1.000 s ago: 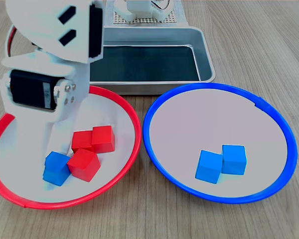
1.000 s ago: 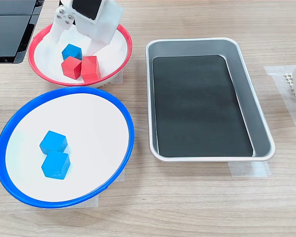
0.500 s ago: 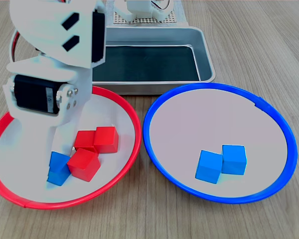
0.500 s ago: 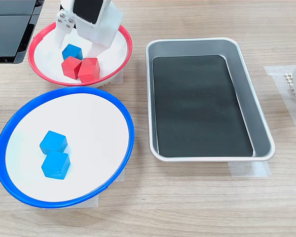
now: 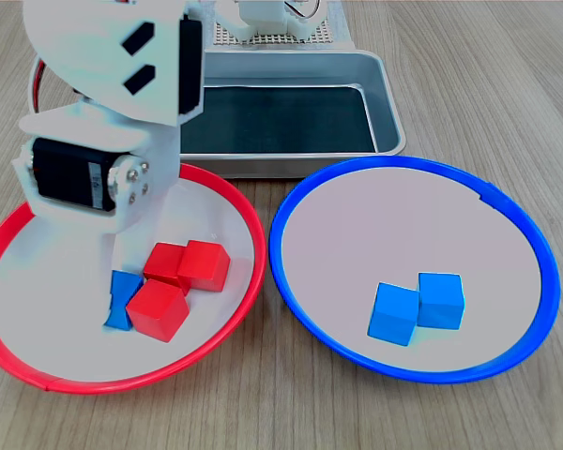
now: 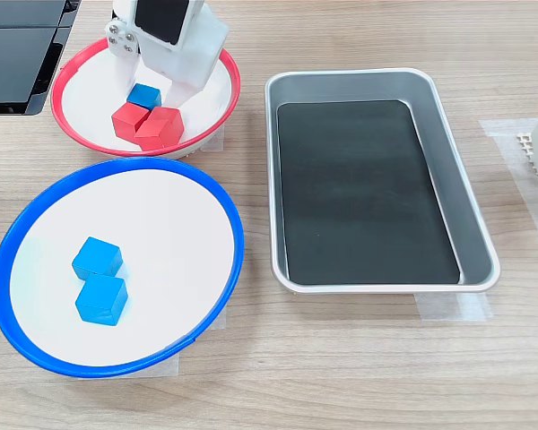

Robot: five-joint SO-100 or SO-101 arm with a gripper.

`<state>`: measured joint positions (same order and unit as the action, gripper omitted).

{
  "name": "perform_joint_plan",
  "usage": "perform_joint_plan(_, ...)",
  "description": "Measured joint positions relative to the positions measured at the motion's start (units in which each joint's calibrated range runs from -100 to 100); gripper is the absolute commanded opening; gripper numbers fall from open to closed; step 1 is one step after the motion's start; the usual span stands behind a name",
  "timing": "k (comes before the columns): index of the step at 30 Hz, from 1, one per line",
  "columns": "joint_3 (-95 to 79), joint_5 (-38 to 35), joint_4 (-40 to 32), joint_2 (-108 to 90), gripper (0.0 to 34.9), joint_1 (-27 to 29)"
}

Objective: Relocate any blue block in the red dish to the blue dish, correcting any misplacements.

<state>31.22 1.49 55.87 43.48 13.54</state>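
I had the gripper [image 5: 115, 298] low inside the red dish [image 5: 227, 192] in the first exterior view, its white fingers [image 5: 109, 267] down around the blue block [image 5: 123, 300], one each side and touching it, though I could not tell whether they had truly pinched it or merely bracketed it; the block sat toward seven o'clock of the dish's centre, hard against the nearest of the red cubes [image 5: 159, 309], with two more red cubes just beyond at about one o'clock from it; in the second exterior view the same blue block [image 6: 144, 95] showed between the white fingers [image 6: 178, 93] under the arm's wrist housing [image 6: 170, 31], with the red cubes [image 6: 148, 126] bunched at its six o'clock inside the red dish [image 6: 217, 111]; the blue dish [image 5: 291, 202] lay just beside the red one, at three o'clock from it in the first exterior view, and held two blue cubes [image 5: 418, 307] touching each other toward its five o'clock; in the second exterior view the blue dish [image 6: 213, 193] sat at six o'clock from the red; the metal tray [image 6: 448, 134] with its dark liner lay near both dishes.
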Motion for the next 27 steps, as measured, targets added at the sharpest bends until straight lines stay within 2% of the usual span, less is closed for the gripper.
perform_joint_plan(8,0.00,0.24,-1.06,0.00,0.4,-0.18)
perform_joint_plan(17,-1.27,0.24,-1.31,-2.64,0.4,-0.27)
perform_joint_plan(27,-9.26,-2.64,-0.65,-17.22,0.4,-2.30)
